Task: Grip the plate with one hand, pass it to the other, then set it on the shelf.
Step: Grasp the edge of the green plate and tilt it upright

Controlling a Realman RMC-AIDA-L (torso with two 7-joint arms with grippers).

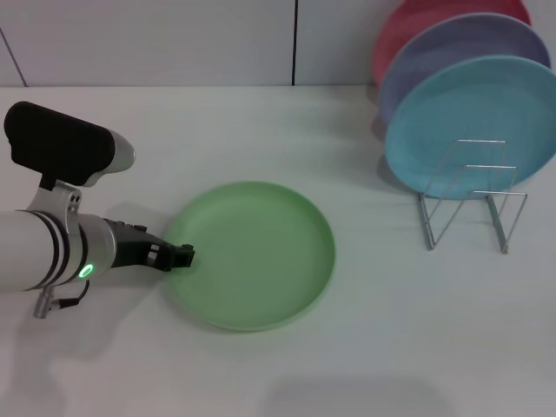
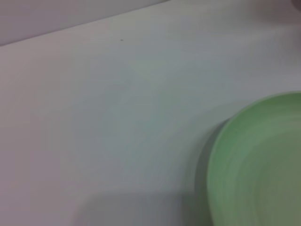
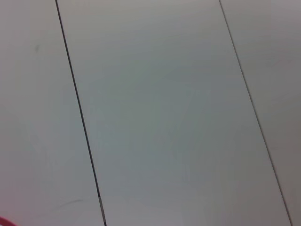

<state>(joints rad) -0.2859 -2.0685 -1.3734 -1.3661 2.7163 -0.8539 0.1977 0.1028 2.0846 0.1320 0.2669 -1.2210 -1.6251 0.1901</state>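
Note:
The light-green plate [image 1: 252, 254] lies flat on the white table, left of centre in the head view. Its rim also shows in the left wrist view [image 2: 258, 165]. My left gripper [image 1: 178, 257], black with a silver-white wrist and a green light, reaches in from the left, and its tip is at the plate's left rim. The silver wire shelf [image 1: 473, 204] stands at the right, apart from the plate. My right gripper is out of view; its wrist view shows only wall panels.
A teal-blue plate [image 1: 473, 122] leans upright in the back of the shelf, with a lavender plate [image 1: 460, 61] and a pink-red plate [image 1: 417, 30] behind it. The white table [image 1: 365, 347] runs to a panelled wall at the back.

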